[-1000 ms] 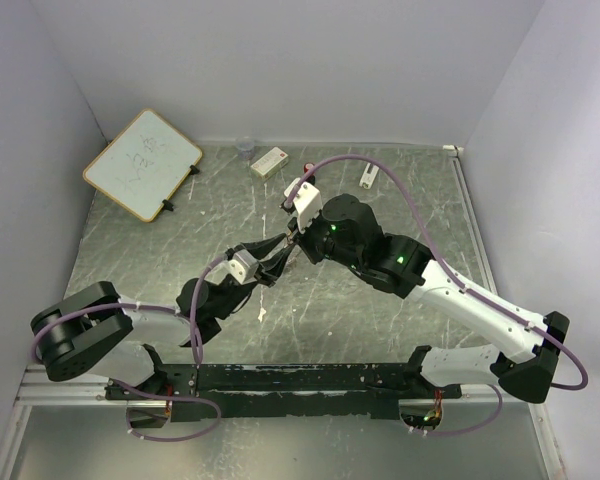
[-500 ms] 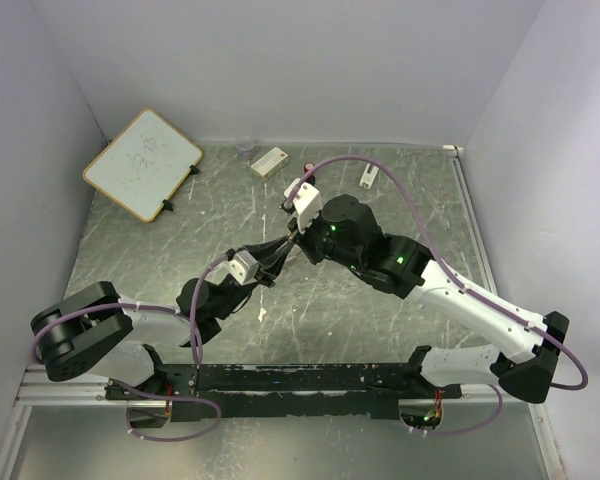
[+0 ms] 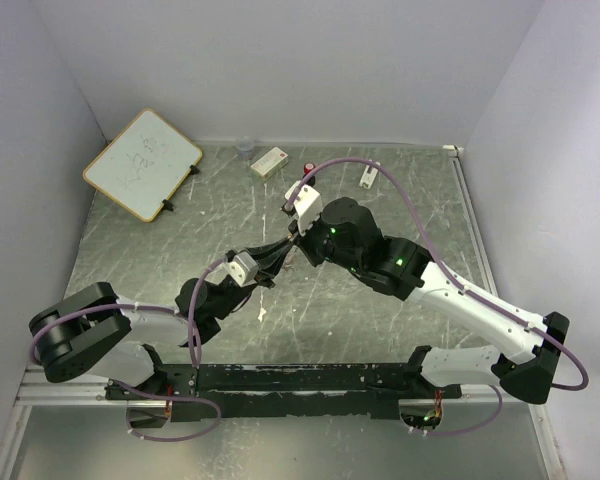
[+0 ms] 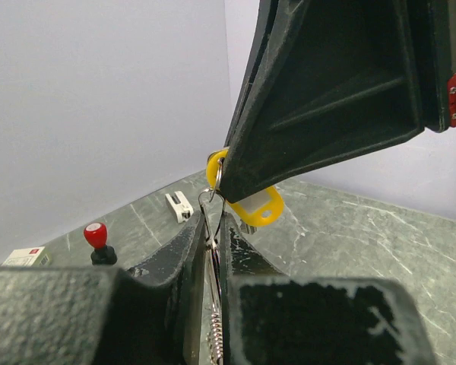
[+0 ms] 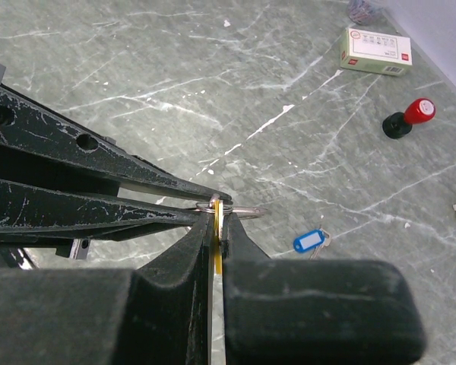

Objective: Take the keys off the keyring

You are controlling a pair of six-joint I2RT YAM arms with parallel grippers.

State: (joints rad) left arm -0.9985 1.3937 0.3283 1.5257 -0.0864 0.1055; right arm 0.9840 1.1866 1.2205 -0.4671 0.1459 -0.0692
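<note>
Mid-tabletop [image 3: 380, 330], the two arms meet nose to nose, held above the surface; left jaws come in from the near left, right jaws from the far right, tips all but touching; left jaws clenched on the keyring [image 5: 232, 208], the thin wire pinched between the two pads, seen edge-on in the left wrist view; right jaws closed tight on the yellow-headed key [image 4: 254, 209], a sliver of yellow showing in the narrow gap between them in the right wrist view; the yellow head hangs at the ring, partly hidden behind one right finger; whether the key's hole is on the wire or off it, cannot tell; blue-headed key [image 5: 307, 242] lies flat on the tabletop below and to one side of the jaws, apart from the ring, a bit of silvery metal at its end; red-capped bottle [image 5: 409, 119] stands upright farther back; white box [image 5: 375, 51] beyond it near the back wall; whiteboard [image 3: 142, 163] leans in the far left corner.
</note>
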